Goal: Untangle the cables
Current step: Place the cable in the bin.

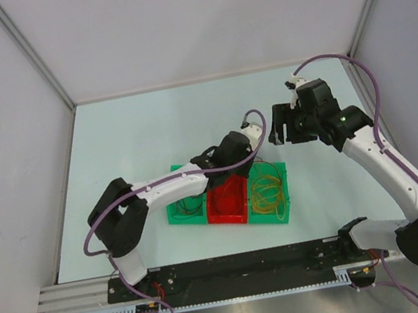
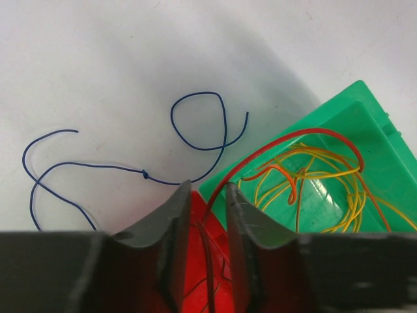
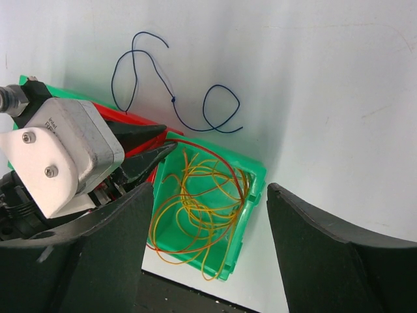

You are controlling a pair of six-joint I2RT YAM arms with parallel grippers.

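**Gently Does It With the Red Cable**

Ideally the left pincer would close squarely on the red cable alone, just above the red bin. It would then draw it out slowly so its arc slid clear of the yellow-orange cables coiled in the green bin, not dragging them along. Its jaws stood a narrow gap apart with the red cable running between them, not visibly pinched. The right pincer hung wide open near the bins, holding nothing. The blue cable lay loose on the worktop beyond the bins.
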